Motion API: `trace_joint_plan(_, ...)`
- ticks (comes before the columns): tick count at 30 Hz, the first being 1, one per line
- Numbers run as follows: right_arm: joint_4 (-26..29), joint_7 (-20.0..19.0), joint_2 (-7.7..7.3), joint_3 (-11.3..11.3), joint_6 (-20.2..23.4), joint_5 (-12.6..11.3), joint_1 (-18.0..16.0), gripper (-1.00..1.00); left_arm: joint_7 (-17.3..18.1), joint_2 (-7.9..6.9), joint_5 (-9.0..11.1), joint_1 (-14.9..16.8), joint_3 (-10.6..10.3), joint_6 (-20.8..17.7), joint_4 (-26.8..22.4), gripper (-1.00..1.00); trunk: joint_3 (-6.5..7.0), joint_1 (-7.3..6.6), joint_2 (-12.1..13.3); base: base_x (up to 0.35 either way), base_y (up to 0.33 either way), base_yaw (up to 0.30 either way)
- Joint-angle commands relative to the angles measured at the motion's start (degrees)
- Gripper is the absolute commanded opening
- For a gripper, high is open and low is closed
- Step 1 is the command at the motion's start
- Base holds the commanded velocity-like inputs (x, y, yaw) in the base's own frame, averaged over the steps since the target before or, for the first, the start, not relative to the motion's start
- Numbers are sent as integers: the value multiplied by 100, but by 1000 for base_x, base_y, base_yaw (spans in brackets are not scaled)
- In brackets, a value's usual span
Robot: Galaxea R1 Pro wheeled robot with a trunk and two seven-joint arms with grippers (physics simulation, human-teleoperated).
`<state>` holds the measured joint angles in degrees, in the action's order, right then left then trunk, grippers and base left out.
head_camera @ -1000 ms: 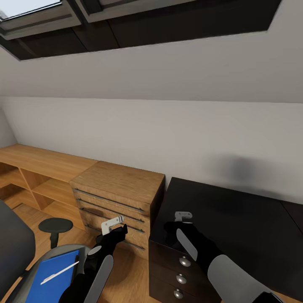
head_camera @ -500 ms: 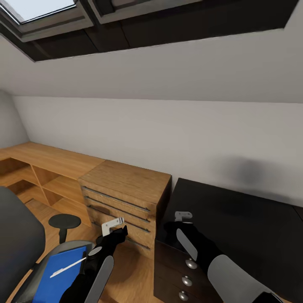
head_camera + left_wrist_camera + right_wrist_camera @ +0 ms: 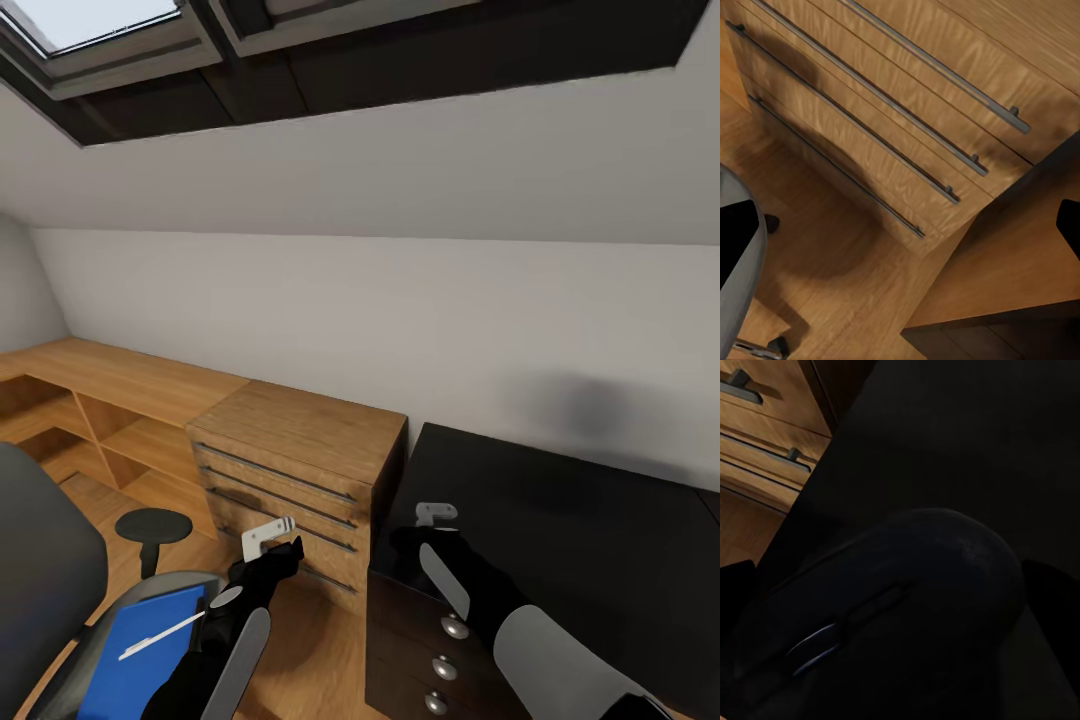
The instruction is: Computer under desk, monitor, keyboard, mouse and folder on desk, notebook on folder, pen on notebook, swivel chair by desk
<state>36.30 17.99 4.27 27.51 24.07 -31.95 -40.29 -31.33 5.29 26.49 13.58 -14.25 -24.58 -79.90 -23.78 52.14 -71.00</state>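
Note:
My right gripper (image 3: 412,540) hovers over the near left corner of the glossy black desk (image 3: 560,520). In the right wrist view it (image 3: 896,592) is shut on the black mouse (image 3: 892,607), with a dark fingertip at each side. The swivel chair (image 3: 45,560) stands at the lower left, its black armrest (image 3: 153,525) raised. On its seat lies the blue folder (image 3: 150,650) with the white pen (image 3: 160,635) across it. My left gripper (image 3: 288,548) hangs open over the wood floor between chair and dresser, nothing between its fingers (image 3: 735,240).
A light wood dresser (image 3: 300,430) with long bar handles (image 3: 870,142) stands against the desk's left side. Low wood shelving (image 3: 110,400) runs along the wall to the left. The desk's drawer unit has round silver knobs (image 3: 455,627). A sloped ceiling with skylights hangs overhead.
Between one second and half a second ago the camera swung left, sliding the whole scene right. Since then nothing has moved, and both arms keep their pose.

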Motion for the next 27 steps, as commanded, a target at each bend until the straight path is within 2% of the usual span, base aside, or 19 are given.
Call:
trace_joint_plan(1,9,46,-5,31,10,-63,-6,-100,-49,-1,49,5,-7,-12,-8,100,-7,0,-4,0,0,0)
trace_joint_plan(11,9,72,-5,35,10,-55,-6,-100,-49,-1,49,5,-7,-12,-8,100,-7,0,-4,0,0,0)
trace_joint_plan(12,9,81,-5,35,10,-52,-6,100,-49,-1,49,5,-7,-12,-8,100,-7,0,-4,0,0,0)
trace_joint_plan(21,8,93,-5,35,10,-48,-6,100,-49,-9,49,5,-7,-12,-8,100,-7,0,-4,0,0,0)
trace_joint_plan(27,8,80,-5,35,10,-48,-6,100,-49,-10,49,5,-12,-12,-8,100,101,-132,236,0,0,0)
